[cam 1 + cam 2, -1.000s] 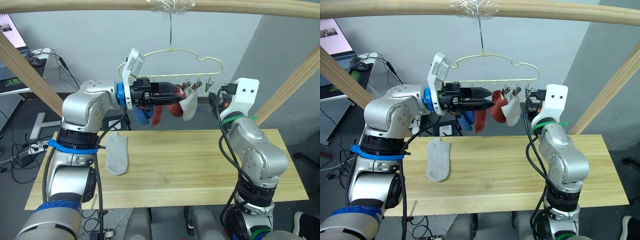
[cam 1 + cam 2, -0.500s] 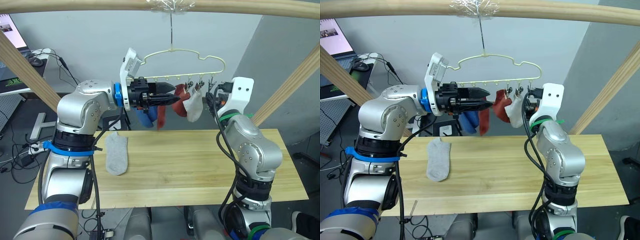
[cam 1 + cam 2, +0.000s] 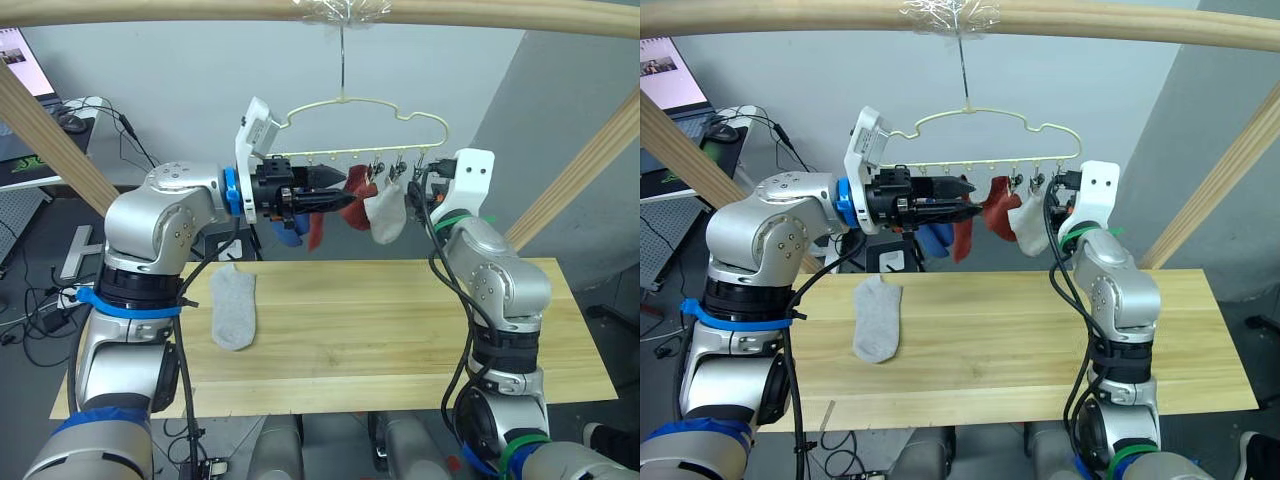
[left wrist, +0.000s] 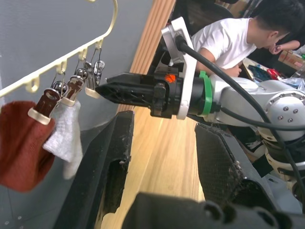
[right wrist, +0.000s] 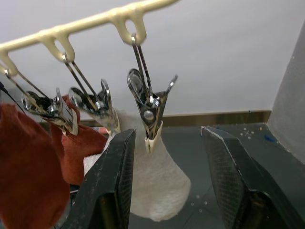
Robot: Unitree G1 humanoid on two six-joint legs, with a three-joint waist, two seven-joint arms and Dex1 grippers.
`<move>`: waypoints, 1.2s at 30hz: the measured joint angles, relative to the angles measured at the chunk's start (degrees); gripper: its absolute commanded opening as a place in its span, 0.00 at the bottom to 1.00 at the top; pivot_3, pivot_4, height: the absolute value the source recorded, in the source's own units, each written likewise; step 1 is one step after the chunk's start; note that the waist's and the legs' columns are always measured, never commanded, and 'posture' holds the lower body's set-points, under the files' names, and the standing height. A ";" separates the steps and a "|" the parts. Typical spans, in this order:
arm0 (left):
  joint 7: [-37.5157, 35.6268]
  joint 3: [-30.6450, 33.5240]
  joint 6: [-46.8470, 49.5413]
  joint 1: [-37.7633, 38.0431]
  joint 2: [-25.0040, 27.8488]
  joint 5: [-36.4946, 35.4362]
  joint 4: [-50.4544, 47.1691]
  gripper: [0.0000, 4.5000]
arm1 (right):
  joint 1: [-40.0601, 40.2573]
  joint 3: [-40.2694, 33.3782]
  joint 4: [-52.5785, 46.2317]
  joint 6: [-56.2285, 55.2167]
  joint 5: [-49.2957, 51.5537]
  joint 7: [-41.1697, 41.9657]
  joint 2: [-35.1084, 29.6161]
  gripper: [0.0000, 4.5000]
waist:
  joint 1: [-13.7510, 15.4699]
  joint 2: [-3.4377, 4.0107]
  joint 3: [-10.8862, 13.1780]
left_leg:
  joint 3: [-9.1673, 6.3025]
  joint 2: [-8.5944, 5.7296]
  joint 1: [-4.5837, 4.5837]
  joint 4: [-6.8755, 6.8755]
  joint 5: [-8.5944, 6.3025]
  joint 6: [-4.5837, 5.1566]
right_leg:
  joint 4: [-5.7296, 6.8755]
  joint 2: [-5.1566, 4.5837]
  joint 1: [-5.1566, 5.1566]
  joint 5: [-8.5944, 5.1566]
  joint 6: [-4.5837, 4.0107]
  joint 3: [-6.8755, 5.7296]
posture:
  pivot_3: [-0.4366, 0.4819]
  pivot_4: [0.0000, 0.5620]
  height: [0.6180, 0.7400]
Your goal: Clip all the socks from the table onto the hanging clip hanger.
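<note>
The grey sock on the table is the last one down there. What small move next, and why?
Probably lower the left gripper, whose jaws are open and empty, from beside the clip hanger to the grey sock lying flat on the table. The end clip in front of the right gripper hangs empty, and that gripper's jaws stand open on either side of it, ready to work it.

The last clip (image 5: 148,107) on the clip hanger (image 3: 352,152) hangs empty, with open air around it between the right gripper's (image 5: 169,176) spread fingers. Hung socks (image 3: 350,200) crowd the neighbouring clips, and the left gripper (image 3: 335,200) is in front of them. One grey sock (image 3: 233,308) lies on the table (image 3: 400,330).
</note>
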 measured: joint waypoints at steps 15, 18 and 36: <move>1.53 1.09 0.32 0.47 0.12 -0.16 -0.63 0.52 | -5.67 -0.05 10.77 -5.34 -0.14 0.55 -1.90 0.50 | 0.25 0.00 0.00 | 0.00 0.00 0.00 -0.01 0.00 0.00 | -0.02 0.00 0.00 0.00 0.00 0.00 | 0.63 0.41 1.00; 1.72 1.10 0.41 0.81 0.12 -0.17 -0.94 0.52 | -6.37 -0.05 11.49 -6.00 -0.15 0.40 -2.15 0.50 | 0.28 0.00 0.00 | 0.00 0.00 0.00 -0.02 0.00 0.00 | -0.02 0.00 0.00 0.00 0.00 0.00 | 0.63 0.41 1.00; 2.75 1.19 0.65 4.02 -0.30 -0.43 -3.31 0.52 | -1.72 0.80 3.96 -1.46 -0.04 -0.63 -2.77 0.50 | 0.69 0.00 0.00 | 0.00 0.01 -0.01 -0.07 -0.01 0.01 | -0.11 0.00 0.00 -0.01 -0.01 0.00 | 0.61 0.41 1.00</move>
